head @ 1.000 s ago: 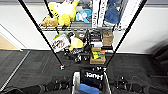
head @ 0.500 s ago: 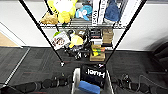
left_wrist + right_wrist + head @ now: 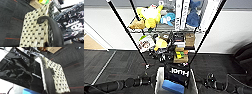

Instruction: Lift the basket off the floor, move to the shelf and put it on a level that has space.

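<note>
Where you find the basket: the basket [image 3: 158, 80] sits low in your head view, with the shelf [image 3: 124, 28] standing just behind it.
Basket load: a black pouch [image 3: 177, 72] with white "Huel" lettering stands inside the basket, and a blue block [image 3: 172, 87] lies in the basket on the near side of the pouch.
Arms: your left arm [image 3: 121, 85] reaches the basket's left side and your right arm [image 3: 215, 83] reaches its right side, so the basket lies between them.
Shelf tiers: a yellow plush toy [image 3: 149, 15] and upright books [image 3: 182, 12] fill a tier well above the basket; boxes and small toys crowd the tier just beyond the basket's far end.
Floor: dark grey carpet [image 3: 121, 63] spreads around the basket.
Left wrist view: the basket's cream woven wall and dark rim stand close up, with the glossy pouch on the inner side of that rim and carpet on the outer side.
Left claw: the left claw [image 3: 43, 20] lies against the basket's rim; you cannot tell whether it is spread or pinching.
Right wrist view: the other woven wall of the basket shows, with the pouch and the blue block inside it.
Right claw: the right claw [image 3: 50, 71] rests on the outer face of the basket's wall; you cannot tell its state either.
</note>
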You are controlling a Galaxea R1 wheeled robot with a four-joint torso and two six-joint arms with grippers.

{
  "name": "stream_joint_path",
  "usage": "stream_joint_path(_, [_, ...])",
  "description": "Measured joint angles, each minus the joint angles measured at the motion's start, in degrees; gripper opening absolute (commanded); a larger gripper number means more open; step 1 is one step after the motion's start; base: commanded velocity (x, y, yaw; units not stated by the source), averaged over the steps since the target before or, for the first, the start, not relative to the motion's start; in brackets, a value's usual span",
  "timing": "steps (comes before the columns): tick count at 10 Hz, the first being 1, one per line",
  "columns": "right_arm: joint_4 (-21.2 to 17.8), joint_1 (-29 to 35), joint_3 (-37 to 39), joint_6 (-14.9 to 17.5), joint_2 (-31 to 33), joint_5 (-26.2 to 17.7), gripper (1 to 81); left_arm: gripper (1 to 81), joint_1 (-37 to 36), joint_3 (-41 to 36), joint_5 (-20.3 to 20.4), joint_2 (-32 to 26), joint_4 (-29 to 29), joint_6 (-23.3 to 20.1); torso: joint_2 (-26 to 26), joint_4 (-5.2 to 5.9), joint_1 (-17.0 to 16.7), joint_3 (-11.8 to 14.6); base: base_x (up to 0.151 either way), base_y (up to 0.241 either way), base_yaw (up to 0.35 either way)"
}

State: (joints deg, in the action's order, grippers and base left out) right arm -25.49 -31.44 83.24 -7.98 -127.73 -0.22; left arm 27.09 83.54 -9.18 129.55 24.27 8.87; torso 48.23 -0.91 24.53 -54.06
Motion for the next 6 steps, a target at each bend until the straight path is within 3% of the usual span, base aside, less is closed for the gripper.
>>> stream_joint_path(6, [-0.05, -0.06, -7.56, 0.00, 4.91, 0.71, 1.0, 1.0, 0.24, -5.66, -0.24, -3.12, 0.17, 0.22, -11.74, 0.00, -7.76, 7.73, 0.000, 0.000, 0.000])
